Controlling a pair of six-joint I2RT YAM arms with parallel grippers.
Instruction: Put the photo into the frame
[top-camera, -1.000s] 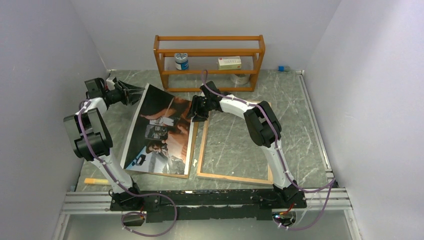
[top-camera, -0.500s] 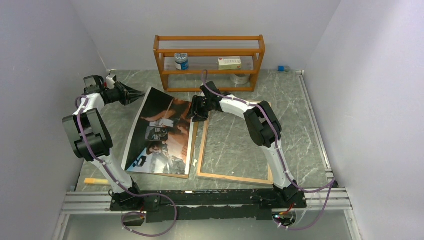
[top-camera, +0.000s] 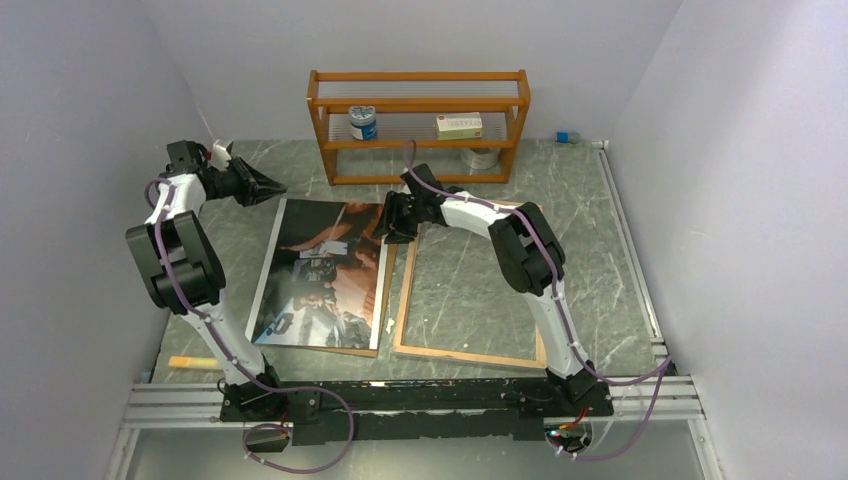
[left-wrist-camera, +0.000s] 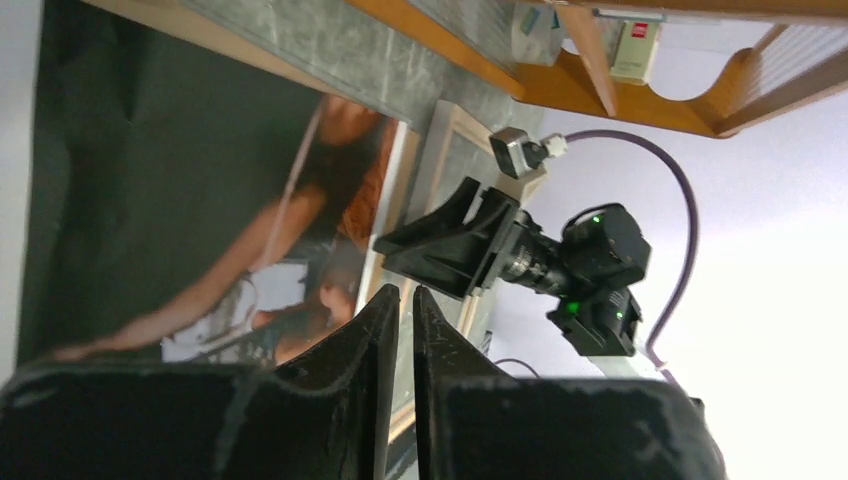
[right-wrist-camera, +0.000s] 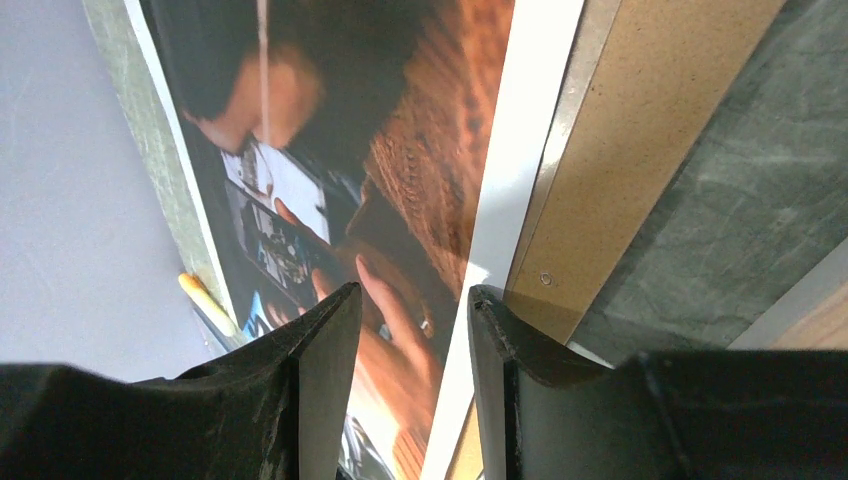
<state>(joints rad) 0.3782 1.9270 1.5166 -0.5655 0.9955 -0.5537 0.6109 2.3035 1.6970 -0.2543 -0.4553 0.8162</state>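
Photo-to-frame | glossy dark printed photo (top-camera: 325, 275) flat on brown backing board (right-wrist-camera: 640, 150), centre-left | thin wood-rimmed picture frame (top-camera: 465, 356) just right, empty | left claw (top-camera: 272, 188) narrow, empty, upper left | right claw (top-camera: 385, 222) half-wide over photo's upper-right corner | I'd pinch the white margin, lift level.

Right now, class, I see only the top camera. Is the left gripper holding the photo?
Observer: No. Its wrist camera shows the left gripper shut on nothing, the photo lying beyond it.
Operator: And the right gripper?
Observer: Open, its wrist camera shows, jaws apart above the photo's right edge.
Operator: What lies beside that edge?
Observer: A brown board with a tiny round mark.
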